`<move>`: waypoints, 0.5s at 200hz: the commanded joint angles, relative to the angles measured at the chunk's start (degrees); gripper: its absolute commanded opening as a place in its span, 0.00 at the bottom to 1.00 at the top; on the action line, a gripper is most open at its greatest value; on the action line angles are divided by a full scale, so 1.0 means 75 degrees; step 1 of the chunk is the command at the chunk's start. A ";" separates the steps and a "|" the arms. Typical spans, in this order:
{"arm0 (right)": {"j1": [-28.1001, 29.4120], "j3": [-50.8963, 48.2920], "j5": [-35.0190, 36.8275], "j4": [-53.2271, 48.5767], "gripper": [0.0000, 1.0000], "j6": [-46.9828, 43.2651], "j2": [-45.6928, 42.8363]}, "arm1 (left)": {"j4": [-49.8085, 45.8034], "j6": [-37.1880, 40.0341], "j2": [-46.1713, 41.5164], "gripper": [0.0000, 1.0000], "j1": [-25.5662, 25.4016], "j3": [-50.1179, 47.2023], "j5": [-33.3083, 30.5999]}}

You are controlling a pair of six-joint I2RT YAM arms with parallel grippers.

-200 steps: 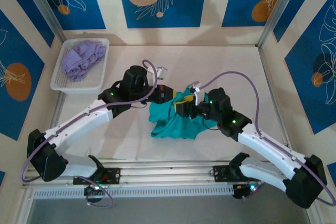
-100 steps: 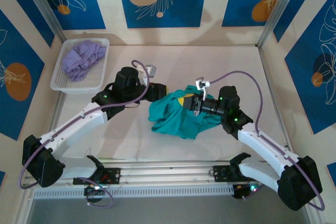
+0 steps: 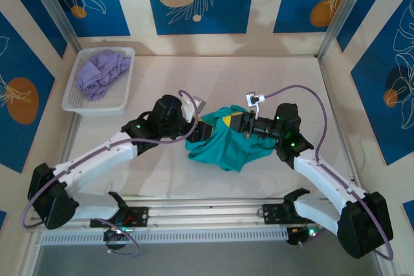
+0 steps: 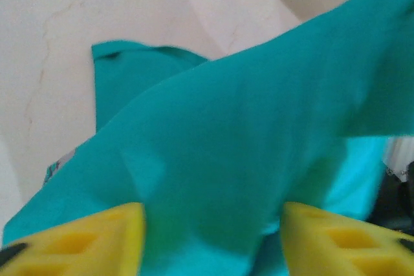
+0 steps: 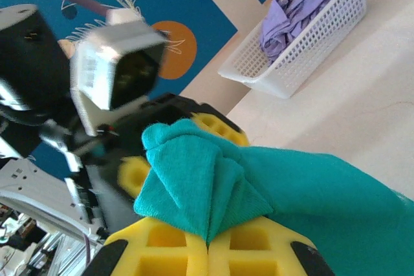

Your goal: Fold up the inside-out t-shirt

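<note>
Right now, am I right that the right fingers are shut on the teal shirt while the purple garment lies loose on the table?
Not quite: the top view shows the purple garment in the basket, not on the table. The right fingers are indeed shut on the shirt.

White basket [image 3: 90,105] holding a lavender garment [image 3: 102,72] sits far left

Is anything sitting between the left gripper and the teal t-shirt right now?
Nothing visible. The left gripper is open with the t-shirt fabric between its fingers, and the right gripper is shut on a bunched fold of it. The basket holding the purple garment sits well off to the left.
</note>
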 commanded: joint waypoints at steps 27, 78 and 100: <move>-0.0488 0.0441 0.0255 -0.2335 0.00 -0.1707 -0.0838 | 0.1765 -0.0564 -0.0108 0.00 0.0704 -0.0379 0.2216; -0.0489 0.0690 0.1018 -0.2657 0.00 -0.1754 -0.0505 | 0.5281 -0.2338 -0.0997 0.00 0.1045 -0.1487 0.5064; -0.0480 0.1010 0.0978 -0.2947 0.03 -0.1522 -0.0141 | 0.5299 -0.2336 -0.1099 0.00 0.1051 -0.1542 0.5360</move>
